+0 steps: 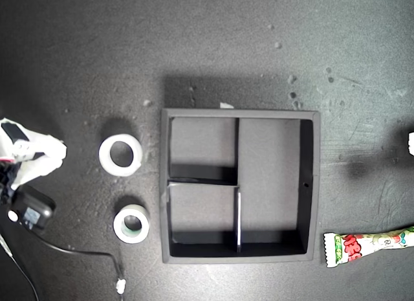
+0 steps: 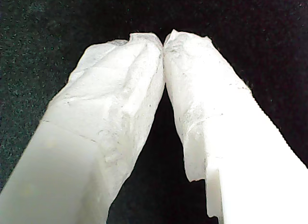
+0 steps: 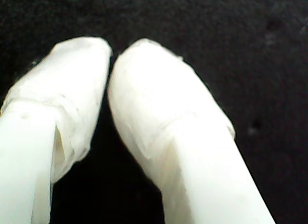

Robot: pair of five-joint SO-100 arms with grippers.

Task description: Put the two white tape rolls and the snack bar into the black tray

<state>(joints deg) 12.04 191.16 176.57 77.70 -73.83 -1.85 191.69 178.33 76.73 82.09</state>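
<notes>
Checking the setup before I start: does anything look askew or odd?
Mostly tidy. The snack bar lies partly past the exterior view's right edge, and the black tray's short divider between its two small compartments looks slightly crooked. Both tape rolls lie flat.

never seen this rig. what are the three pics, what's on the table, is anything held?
This is a pair of small robot arms. One picture looks straight down on a dark table. The other two come from cameras mounted on each arm, looking along its white fingers.

On the table sits a black tray with three compartments, all empty. To its left in the exterior view lie two white tape rolls: the larger roll and the smaller roll. The snack bar lies at that view's lower right, partly cut off.

My first gripper and my second gripper are both shut, tips together, holding nothing. An arm shows at the exterior view's left edge; which one it is I cannot tell.
</notes>
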